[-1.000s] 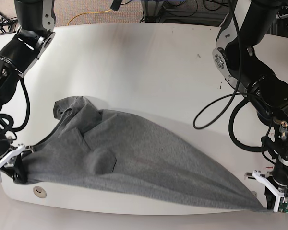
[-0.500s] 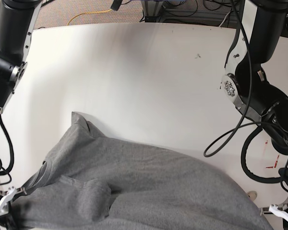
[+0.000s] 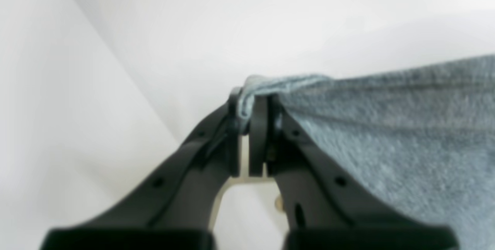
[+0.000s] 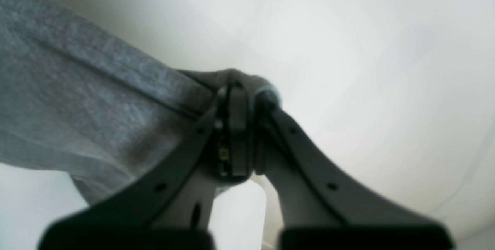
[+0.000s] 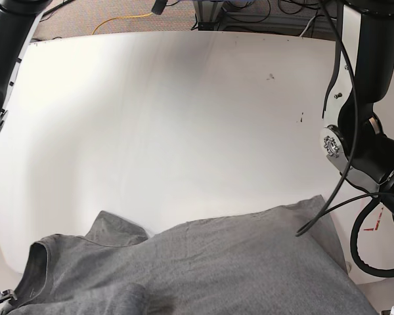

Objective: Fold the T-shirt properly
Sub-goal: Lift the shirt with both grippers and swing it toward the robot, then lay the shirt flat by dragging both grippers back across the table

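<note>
The grey T-shirt [image 5: 203, 269] spreads across the bottom of the base view, with its neck opening at the lower left and the cloth running off the bottom edge. In the left wrist view my left gripper [image 3: 247, 107] is shut on a folded hem of the T-shirt [image 3: 386, 137], and the fabric stretches away to the right. My right gripper [image 4: 241, 95] is shut on a bunched edge of the T-shirt [image 4: 77, 87], which trails off to the left in the right wrist view. In the base view both grippers lie below the frame.
The white table [image 5: 184, 118] fills the base view behind the shirt, with a small dark mark [image 5: 270, 76] at the back right. The left arm [image 5: 361, 144] and its looping black cables [image 5: 354, 223] stand at the right edge. A yellow cable [image 5: 118, 20] lies on the floor beyond.
Both grippers have carried the T-shirt toward the bottom of the base view and left the frame. More bare table shows behind the cloth, and both arms have shifted with it.
</note>
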Motion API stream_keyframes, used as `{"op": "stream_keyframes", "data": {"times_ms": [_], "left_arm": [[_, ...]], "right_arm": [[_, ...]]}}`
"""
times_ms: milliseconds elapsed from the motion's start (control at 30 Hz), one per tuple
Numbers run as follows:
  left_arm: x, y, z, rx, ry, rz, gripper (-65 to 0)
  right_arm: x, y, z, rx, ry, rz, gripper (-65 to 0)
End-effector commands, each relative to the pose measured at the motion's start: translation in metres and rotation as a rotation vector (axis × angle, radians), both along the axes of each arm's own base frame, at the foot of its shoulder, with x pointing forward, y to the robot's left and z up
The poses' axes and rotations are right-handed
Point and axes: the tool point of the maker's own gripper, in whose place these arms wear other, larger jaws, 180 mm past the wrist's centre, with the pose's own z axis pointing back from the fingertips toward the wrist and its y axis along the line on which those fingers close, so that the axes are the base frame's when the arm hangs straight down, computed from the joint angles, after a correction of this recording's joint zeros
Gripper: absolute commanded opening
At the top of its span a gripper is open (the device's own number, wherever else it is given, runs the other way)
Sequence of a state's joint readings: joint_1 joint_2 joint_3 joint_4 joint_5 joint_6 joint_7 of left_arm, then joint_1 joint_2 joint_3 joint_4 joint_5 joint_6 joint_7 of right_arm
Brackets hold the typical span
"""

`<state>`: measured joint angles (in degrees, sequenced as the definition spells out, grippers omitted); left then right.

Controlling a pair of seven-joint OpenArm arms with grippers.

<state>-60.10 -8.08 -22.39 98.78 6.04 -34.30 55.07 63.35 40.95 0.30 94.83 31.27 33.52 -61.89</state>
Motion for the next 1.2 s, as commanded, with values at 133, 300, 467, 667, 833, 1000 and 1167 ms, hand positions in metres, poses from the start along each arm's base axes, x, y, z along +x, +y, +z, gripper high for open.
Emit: {"op": "stream_keyframes", "data": {"times_ms": [133,300,467,667,833,1000,1167], "left_arm": [[-0.018,0.004,0.007,0.015,-0.022,0.047,-65.0],[-0.019,0.001,-0.028,0.029,0.046,0.052,-65.0],[-0.028,-0.012,-0.075,0.069,0.125,0.048,-65.0],[-0.04,-0.02,-0.159,0.059,0.311,0.037,-65.0],[-0.062,-0.032,-0.233,0.073,0.482,-0.003,-65.0],[-0.094,-0.023,-0.297,0.024,0.638,0.011,-65.0],[-0.131,-0.018,-0.35,-0.009,0.781,0.032,-65.0]], "right_arm": [[-0.01,-0.029,-0.026,0.06,0.018,-0.062,-65.0],[-0.02,-0.035,-0.072,0.059,0.088,-0.076,-65.0],[-0.04,-0.042,-0.125,0.106,0.154,-0.108,-65.0],[-0.061,-0.042,-0.19,0.168,0.276,-0.14,-65.0],[-0.088,-0.042,-0.235,0.211,0.353,-0.173,-65.0],[-0.115,-0.045,-0.283,0.264,0.459,-0.213,-65.0],[-0.145,-0.05,-0.322,0.329,0.544,-0.263,-65.0]]}}
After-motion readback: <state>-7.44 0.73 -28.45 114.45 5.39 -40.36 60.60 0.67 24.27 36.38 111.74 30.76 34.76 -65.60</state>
